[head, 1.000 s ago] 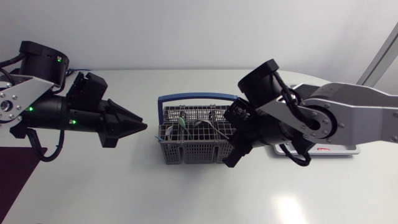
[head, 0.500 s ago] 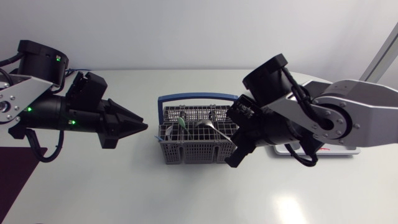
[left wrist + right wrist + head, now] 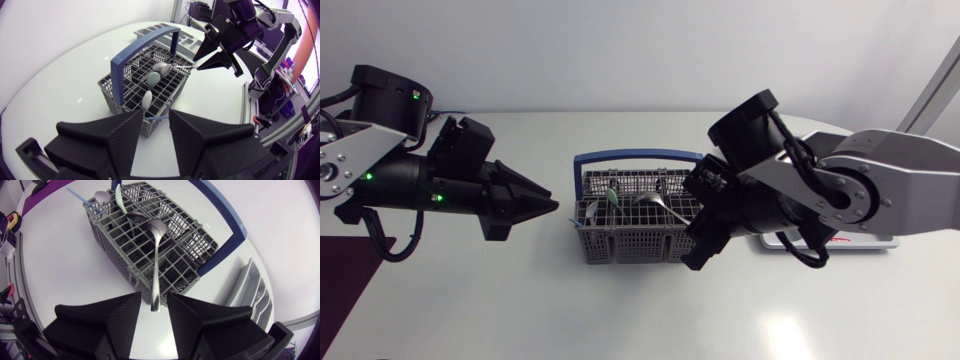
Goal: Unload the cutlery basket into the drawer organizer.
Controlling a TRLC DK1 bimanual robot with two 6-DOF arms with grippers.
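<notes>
Left of the grey cutlery basket (image 3: 620,246) on the table (image 3: 520,300), the left gripper (image 3: 552,205) hangs with its fingers drawn together on nothing. The right gripper (image 3: 153,302) has its fingers open around the handle end of a steel spoon (image 3: 156,255), whose bowl lies over the basket's grid. So far-out a grip could let the spoon swivel, so once the fingers close on it, it wants a firm, level carry right to the drawer organizer (image 3: 247,290).

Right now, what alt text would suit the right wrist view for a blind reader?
The right gripper is open around the handle of a metal spoon, bowl over the grey cutlery basket; the drawer organizer lies beside it.
</notes>
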